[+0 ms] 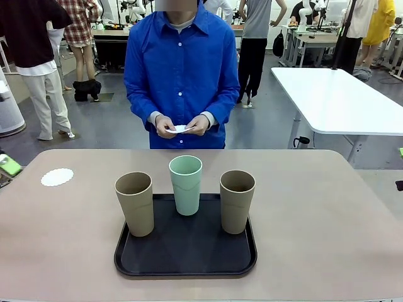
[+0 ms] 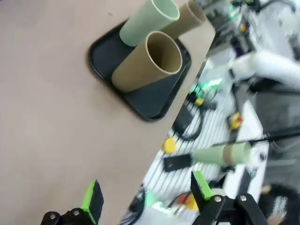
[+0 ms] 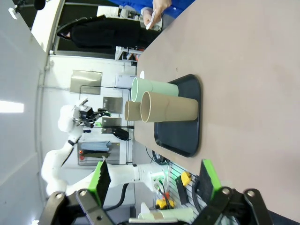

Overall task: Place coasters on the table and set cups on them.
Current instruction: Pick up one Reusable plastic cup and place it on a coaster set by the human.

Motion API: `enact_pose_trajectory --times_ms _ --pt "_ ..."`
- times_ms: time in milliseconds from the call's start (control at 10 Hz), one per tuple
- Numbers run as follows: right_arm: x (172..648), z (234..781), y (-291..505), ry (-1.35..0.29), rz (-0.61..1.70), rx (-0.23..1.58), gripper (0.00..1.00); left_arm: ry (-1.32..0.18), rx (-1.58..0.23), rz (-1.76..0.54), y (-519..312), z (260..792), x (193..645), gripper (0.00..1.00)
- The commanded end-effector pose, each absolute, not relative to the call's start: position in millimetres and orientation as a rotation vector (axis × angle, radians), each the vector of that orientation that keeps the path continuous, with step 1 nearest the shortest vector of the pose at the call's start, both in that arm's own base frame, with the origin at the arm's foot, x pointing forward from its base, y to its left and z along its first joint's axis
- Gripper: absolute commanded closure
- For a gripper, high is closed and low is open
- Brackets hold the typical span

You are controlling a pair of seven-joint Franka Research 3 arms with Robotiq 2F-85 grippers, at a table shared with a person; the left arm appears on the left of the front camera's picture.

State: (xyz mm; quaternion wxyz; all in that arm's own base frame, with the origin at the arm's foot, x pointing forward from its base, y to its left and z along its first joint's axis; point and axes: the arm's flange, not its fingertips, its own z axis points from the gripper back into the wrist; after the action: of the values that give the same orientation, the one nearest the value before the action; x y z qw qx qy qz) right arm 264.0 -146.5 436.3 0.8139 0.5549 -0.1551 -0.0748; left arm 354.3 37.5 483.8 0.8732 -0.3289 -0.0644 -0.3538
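Left gripper (image 2: 145,185) and right gripper (image 3: 154,168) are hanging released as the person's hands (image 1: 165,126) are holding spare coasters (image 1: 181,129); one coaster (image 1: 57,177) is lying on the table (image 1: 315,220) left of the cups (image 1: 186,184) on the tray (image 1: 186,261), so the next should be landing flat, well apart

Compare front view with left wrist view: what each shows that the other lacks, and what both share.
Front view's extras: the person's hands holding a white coaster, and another coaster lying on the table at its left side. Left wrist view's extras: the left gripper, fingers open, plus cables past the table edge. Shared: the black tray carrying the green cup and two tan cups.
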Motion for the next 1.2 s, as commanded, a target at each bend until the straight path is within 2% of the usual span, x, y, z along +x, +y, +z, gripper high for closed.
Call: enact_pose_trajectory --times_ms 0,300,400,1000,1100 --pt "265 437 -147 -0.332 -0.163 1.19 0.0 -0.217 -0.481 -1.013 9 473 368 0.0" --pt "265 437 -147 -0.332 -0.163 1.19 0.0 -0.223 -0.224 -1.117 -39 461 384 0.0" --pt "265 437 -147 -0.332 -0.163 1.19 0.0 -0.216 -0.215 -1.144 -51 461 385 0.0" --pt "265 437 -147 -0.332 -0.163 1.19 0.0 -0.215 -0.254 -1.15 -50 467 387 0.0" --pt "265 437 -147 -0.332 -0.163 1.19 0.0 -0.345 -0.411 -1.195 -34 450 398 0.0"
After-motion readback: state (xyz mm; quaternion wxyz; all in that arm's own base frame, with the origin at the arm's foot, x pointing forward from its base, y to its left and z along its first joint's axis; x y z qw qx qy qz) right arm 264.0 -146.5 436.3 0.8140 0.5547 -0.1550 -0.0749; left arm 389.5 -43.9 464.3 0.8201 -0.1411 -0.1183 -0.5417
